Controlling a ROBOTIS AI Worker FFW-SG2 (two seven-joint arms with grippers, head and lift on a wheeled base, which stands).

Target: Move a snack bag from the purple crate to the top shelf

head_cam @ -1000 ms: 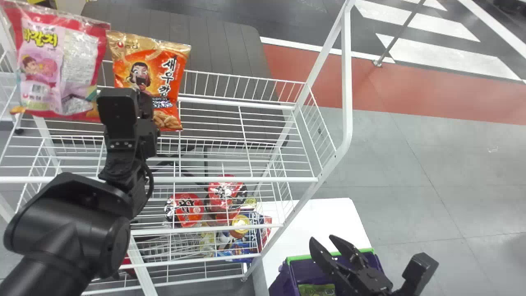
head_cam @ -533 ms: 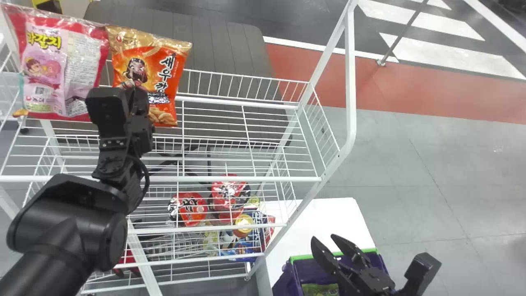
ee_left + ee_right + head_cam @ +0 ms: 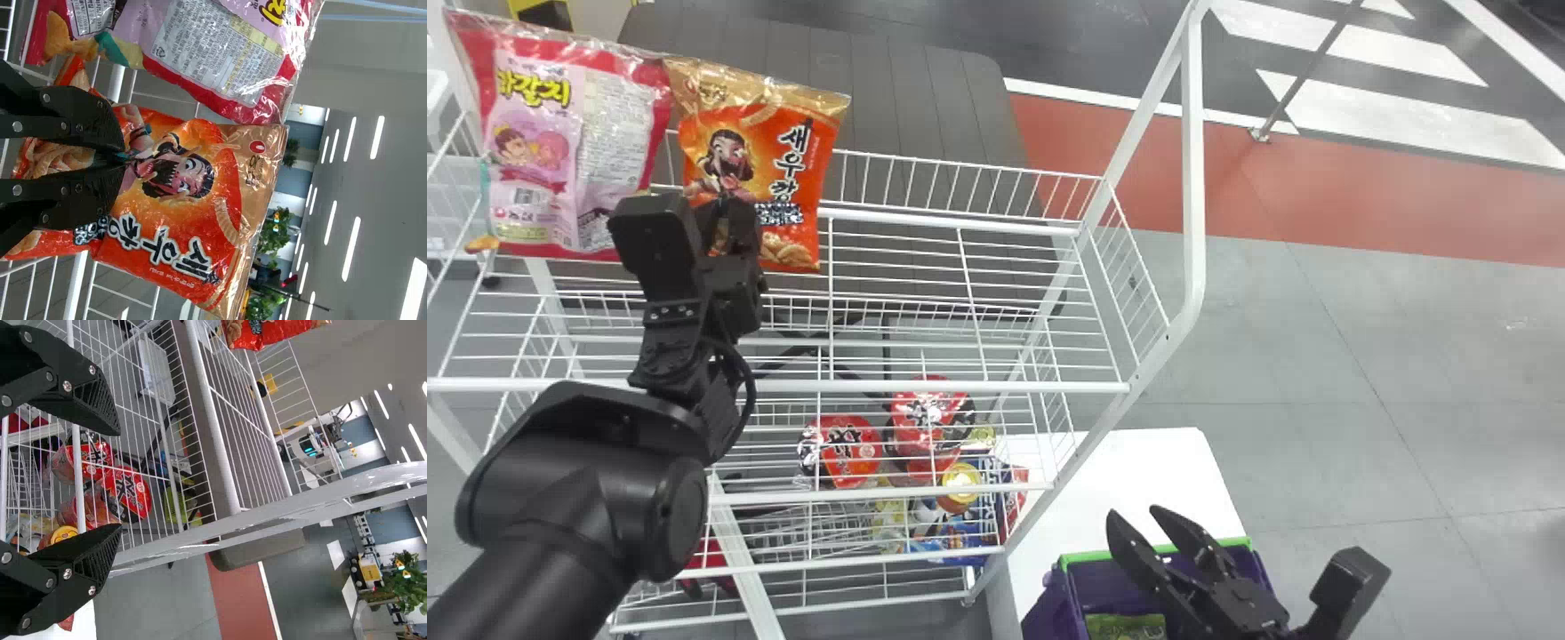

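Observation:
My left gripper point(image 3: 729, 218) is at the rack's top shelf point(image 3: 960, 227), in front of the orange snack bag point(image 3: 805, 151). In the left wrist view the fingers of the left gripper point(image 3: 122, 158) are shut on the front of the orange bag point(image 3: 180, 220), below its printed face. The bag stands roughly upright beside a pink snack bag point(image 3: 534, 151). My right gripper point(image 3: 1136, 514) is parked open over the purple crate point(image 3: 1054, 613), in which a green bag point(image 3: 1125, 626) lies. In the right wrist view the right gripper point(image 3: 118, 480) holds nothing between its spread fingers.
The rack's white front rail point(image 3: 960, 387) runs below the left gripper, and a slanted white post point(image 3: 1192, 178) bounds the rack on the right. Red cup noodles point(image 3: 845, 449) are seen through the lower wires. The crate stands on a white table point(image 3: 1138, 471).
The view has shifted slightly. Against the shelf, my left gripper and the orange bag have moved a little left and back, closer to the pink bag. The right gripper keeps its place over the crate.

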